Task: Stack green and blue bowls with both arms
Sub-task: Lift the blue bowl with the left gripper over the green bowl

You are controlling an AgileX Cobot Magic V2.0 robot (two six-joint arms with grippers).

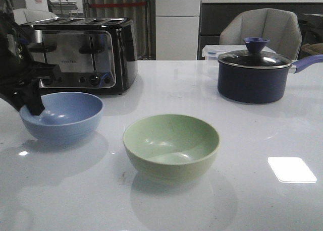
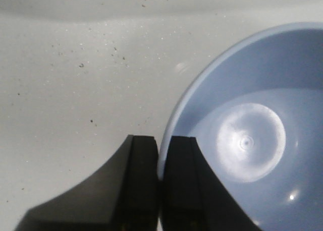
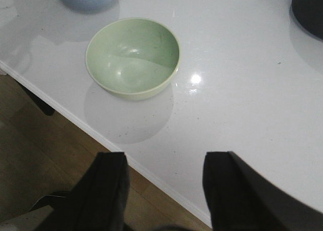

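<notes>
The blue bowl sits on the white table at the left, in front of the toaster. My left gripper is shut on its left rim, one finger inside and one outside; the left wrist view shows the rim pinched between the fingers and the bowl's inside. The green bowl stands alone near the table's middle front; it also shows in the right wrist view. My right gripper is open and empty, held high over the table's front edge, out of the front view.
A black-and-chrome toaster stands behind the blue bowl. A dark navy lidded saucepan stands at the back right, a clear box behind it. The table's front edge and wooden floor show below my right gripper.
</notes>
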